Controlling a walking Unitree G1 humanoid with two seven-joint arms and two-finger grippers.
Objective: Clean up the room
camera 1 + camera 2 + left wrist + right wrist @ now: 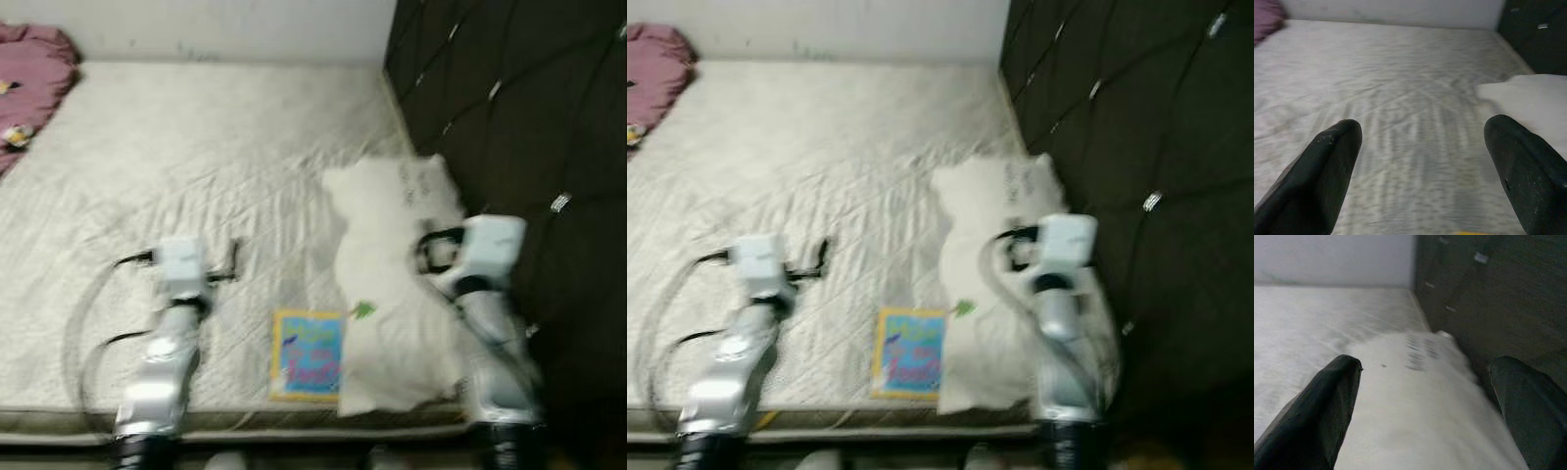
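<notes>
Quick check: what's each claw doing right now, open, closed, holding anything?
Left claw: open, empty, over the mattress.
Right claw: open, empty, over the white pillow.

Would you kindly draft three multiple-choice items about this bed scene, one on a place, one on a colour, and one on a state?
1. Where does the picture book lie?
A. On the mattress near its front edge, beside the white pillow
B. Against the far wall
C. On top of the pink bedding

2. What colour is the bundled bedding at the far left corner?
A. Green
B. Pink
C. Black

3. How stands the right end effector?
A. Shut on the book
B. Shut on the pillow
C. Open, over the pillow

Answers:
1. A: the head views show the book by the pillow's left edge at the mattress front.
2. B: the bundle reads pink against the pale mattress.
3. C: the right wrist view shows its fingers set wide apart with the pillow beneath.
</notes>
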